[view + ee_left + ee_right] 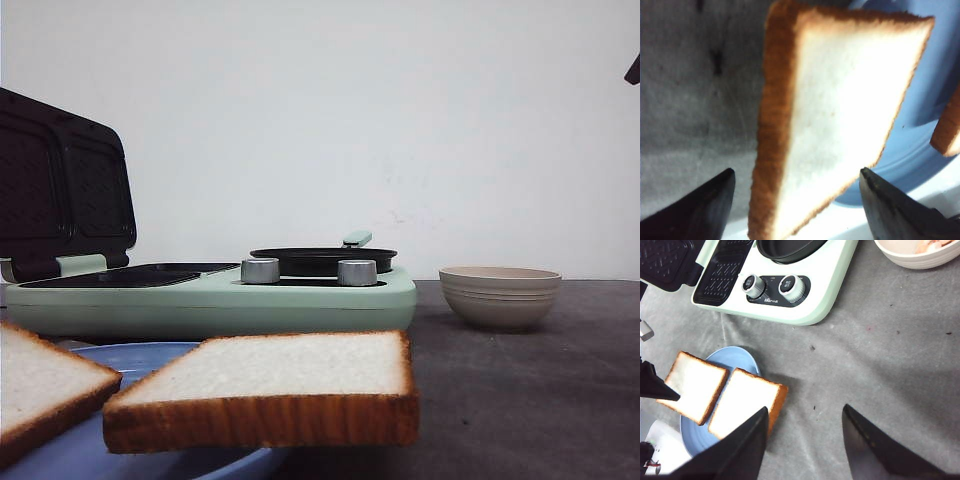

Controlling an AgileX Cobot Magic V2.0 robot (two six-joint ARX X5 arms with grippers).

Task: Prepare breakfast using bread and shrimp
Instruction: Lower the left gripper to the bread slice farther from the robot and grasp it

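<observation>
Bread (840, 105) overhangs plate (920, 145) edge; left gripper (797, 200) spread astride it, not pinching. Off-centre squeeze may crush or tip slice.

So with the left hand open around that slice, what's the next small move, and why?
Probably close the left hand on the bread slice. Its fingers stand apart on either side of the slice, which overhangs the blue plate, and the sandwich maker sits open with its lid up, ready for it.
</observation>
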